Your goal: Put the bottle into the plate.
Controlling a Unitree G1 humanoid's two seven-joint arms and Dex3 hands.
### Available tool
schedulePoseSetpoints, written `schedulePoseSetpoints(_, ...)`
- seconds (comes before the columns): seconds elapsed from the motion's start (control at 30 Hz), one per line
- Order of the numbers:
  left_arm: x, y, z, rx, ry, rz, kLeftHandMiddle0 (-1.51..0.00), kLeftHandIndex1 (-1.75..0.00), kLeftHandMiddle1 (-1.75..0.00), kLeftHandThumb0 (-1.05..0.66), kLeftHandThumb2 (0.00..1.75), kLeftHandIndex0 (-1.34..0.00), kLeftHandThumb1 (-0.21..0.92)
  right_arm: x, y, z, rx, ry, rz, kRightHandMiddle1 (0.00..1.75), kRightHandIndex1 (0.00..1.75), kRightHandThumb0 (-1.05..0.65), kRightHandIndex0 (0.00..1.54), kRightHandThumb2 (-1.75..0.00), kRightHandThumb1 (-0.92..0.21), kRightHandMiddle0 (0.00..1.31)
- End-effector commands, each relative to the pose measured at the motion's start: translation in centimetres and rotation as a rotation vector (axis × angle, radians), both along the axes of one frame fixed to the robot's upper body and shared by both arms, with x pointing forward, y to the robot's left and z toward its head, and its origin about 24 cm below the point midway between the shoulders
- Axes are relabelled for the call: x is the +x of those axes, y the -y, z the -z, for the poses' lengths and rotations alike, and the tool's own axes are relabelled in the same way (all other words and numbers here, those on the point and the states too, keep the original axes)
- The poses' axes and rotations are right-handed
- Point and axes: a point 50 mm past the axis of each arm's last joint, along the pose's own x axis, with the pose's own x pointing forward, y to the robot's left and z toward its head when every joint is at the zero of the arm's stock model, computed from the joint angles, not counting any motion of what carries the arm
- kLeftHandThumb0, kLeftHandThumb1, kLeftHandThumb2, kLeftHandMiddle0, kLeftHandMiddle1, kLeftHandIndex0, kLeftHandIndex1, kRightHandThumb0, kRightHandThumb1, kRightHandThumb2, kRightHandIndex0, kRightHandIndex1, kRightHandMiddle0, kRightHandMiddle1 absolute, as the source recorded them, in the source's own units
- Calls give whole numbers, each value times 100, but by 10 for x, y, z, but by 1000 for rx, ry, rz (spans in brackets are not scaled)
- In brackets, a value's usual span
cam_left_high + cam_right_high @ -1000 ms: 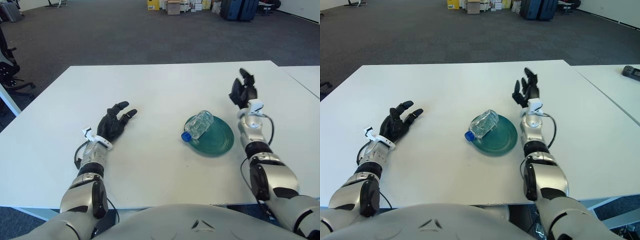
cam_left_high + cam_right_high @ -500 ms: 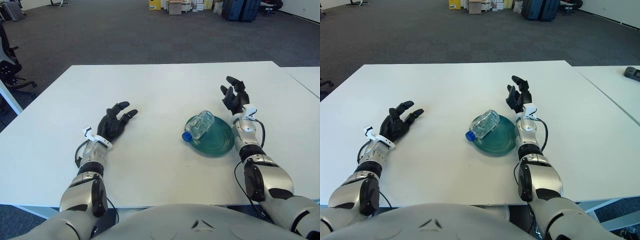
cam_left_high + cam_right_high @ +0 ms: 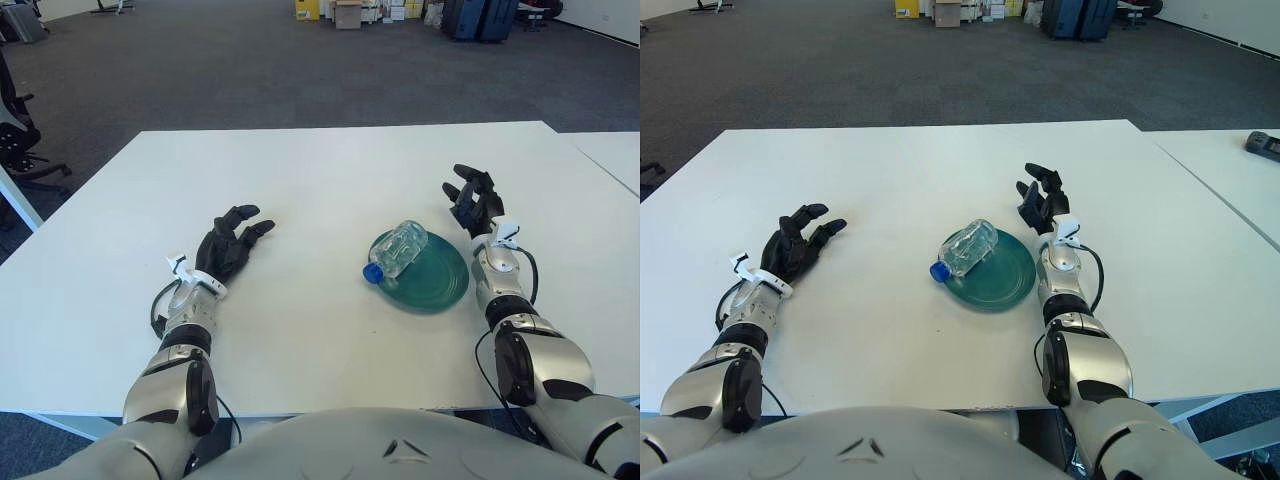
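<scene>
A clear plastic bottle (image 3: 400, 248) with a blue cap lies on its side across the left part of a round green plate (image 3: 436, 283) on the white table. The cap end juts past the plate's left rim. My right hand (image 3: 472, 202) is just right of the plate's far edge, fingers spread and holding nothing, apart from the bottle. My left hand (image 3: 231, 242) shows well left of the plate, fingers relaxed and empty.
The white table (image 3: 320, 180) stretches wide around the plate. A second white table (image 3: 1230, 160) stands to the right with a small dark object (image 3: 1262, 143) on it. Beyond is grey carpet with boxes and cases far back.
My right hand has moved slightly in towards the plate and come down a little. The bottle, the plate and my left hand have stayed put.
</scene>
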Motion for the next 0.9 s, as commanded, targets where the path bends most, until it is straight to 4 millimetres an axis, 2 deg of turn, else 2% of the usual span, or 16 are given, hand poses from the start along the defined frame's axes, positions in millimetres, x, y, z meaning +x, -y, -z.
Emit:
schedulePoseSetpoints(0.0, -2, 1, 2, 1, -7, -2, -60, -134, -136, -95, 102, -47, 92, -1, 1, 0, -32, -2, -26, 89, 10, -75, 67, -104, -92, 26)
schedulePoseSetpoints(0.7, -3, 0, 2, 3, 5, -3, -56, -137, -143, -97, 104, -45, 92, -5, 10, 1, -75, -17, -84, 86, 7, -78, 66, -105, -92, 24)
schedulePoseSetpoints(0.87, -2, -1, 1, 3, 13, -7, -58, -137, -142, -96, 103, -46, 92, -12, 8, 12, -75, -66, -104, 83, 3, -76, 60, -104, -92, 17)
